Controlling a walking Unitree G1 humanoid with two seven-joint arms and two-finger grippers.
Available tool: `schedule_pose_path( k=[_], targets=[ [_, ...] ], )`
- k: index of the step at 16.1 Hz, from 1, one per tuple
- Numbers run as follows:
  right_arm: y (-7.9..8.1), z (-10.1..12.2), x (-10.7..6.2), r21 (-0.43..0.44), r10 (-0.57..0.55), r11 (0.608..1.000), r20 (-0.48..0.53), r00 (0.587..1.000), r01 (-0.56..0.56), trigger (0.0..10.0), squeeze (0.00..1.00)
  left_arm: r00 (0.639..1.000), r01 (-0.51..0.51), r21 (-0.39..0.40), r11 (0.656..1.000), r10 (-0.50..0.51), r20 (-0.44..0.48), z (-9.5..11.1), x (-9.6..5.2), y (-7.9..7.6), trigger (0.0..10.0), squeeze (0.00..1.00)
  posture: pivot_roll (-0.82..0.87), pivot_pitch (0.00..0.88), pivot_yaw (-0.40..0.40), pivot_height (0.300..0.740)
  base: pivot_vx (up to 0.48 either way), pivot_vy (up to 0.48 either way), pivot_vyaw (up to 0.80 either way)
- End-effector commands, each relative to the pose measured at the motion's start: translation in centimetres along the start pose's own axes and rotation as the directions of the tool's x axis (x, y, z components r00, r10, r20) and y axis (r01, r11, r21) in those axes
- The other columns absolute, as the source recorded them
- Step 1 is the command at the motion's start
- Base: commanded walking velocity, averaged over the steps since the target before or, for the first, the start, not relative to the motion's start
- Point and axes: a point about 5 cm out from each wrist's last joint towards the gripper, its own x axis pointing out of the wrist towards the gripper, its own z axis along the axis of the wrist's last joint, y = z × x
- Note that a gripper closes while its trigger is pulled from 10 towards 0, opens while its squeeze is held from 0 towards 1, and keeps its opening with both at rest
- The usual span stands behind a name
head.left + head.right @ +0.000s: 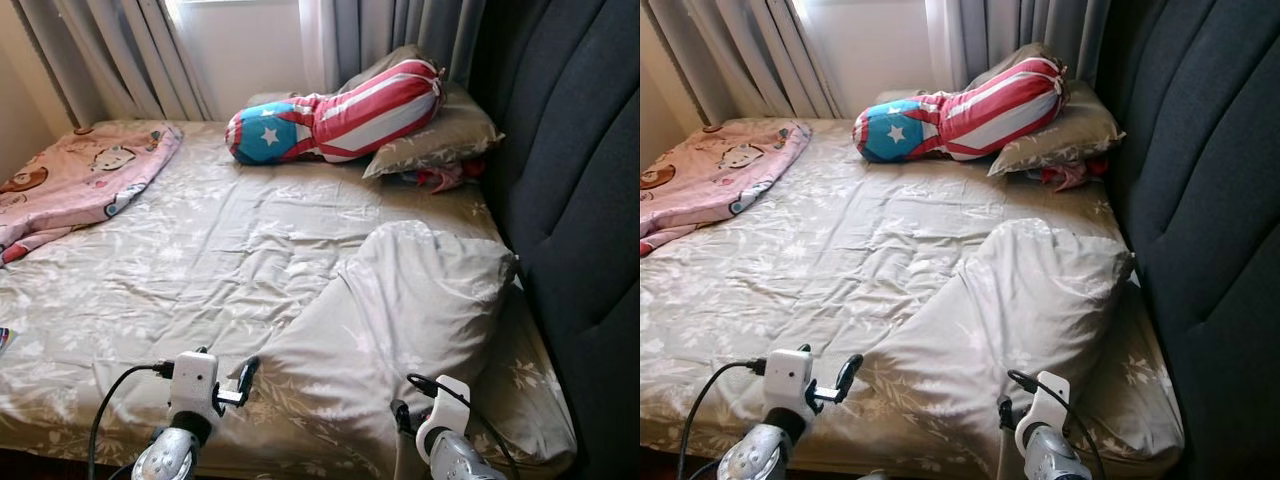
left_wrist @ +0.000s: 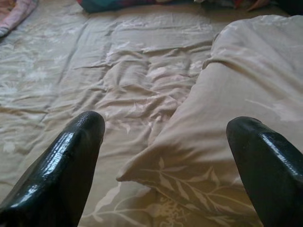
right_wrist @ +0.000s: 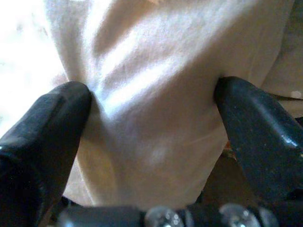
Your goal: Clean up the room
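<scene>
Right end effector (image 3: pixel 154 113) spread wide with pillow (image 1: pixel 400 320) fabric bulging between its fingers, left end effector (image 2: pixel 165 137) also apart at the pillow's near corner on the bed (image 1: pixel 200 250); best close both deep on the stuffing, then lift evenly toward the headboard (image 1: pixel 580 200).

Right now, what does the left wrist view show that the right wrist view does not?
Left wrist view: open black fingers framing the near corner of the beige leaf-print pillow, the wrinkled beige bedsheet beyond, and a pink blanket edge. Right wrist view: the right gripper, fingers spread around a bulge of pale pillow fabric, not yet gripping it. Shared: the same pillow.
</scene>
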Motion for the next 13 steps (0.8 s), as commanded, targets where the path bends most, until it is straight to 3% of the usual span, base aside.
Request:
schedule_pose_path(
  k=[1, 6, 11, 13],
  targets=[
    [0.3, -0.7, 0.0, -0.018, 0.006, 1.0, -0.033, 0.999, -0.006, 10.0, 0.0, 1.0, -0.003, -0.005, 1.0, 0.003, -0.01, 0.2, -0.4, 0.5, 10.0, 0.0, 0.1, 0.064, 0.048, 0.674, 0.0, 0.0, 0.0],
    [-0.4, -1.4, -0.2, -0.011, -0.021, 1.0, -0.013, 1.0, 0.021, 10.0, 0.0, 1.0, -0.011, 0.001, 1.0, 0.011, 0.001, 2.0, -2.0, 1.0, 10.0, 0.0, 0.15, 0.149, 0.058, 0.674, 0.0, 0.0, 0.0],
    [0.3, 0.2, -0.1, -0.041, -0.001, 0.999, 0.075, 0.997, 0.004, 10.0, 0.0, 0.997, -0.006, -0.009, 1.0, 0.007, 0.076, 5.5, -0.8, 0.9, 10.0, 0.0, 0.18, 0.204, 0.075, 0.674, 0.0, 0.0, 0.0],
    [0.9, 0.7, 0.0, -0.037, 0.019, 0.999, 0.098, 0.995, -0.016, 10.0, 0.0, 0.997, -0.002, -0.006, 1.0, 0.003, 0.082, 6.3, -1.3, 1.0, 10.0, 0.0, 0.2, 0.225, 0.078, 0.674, 0.0, 0.0, 0.0]
  ],
)
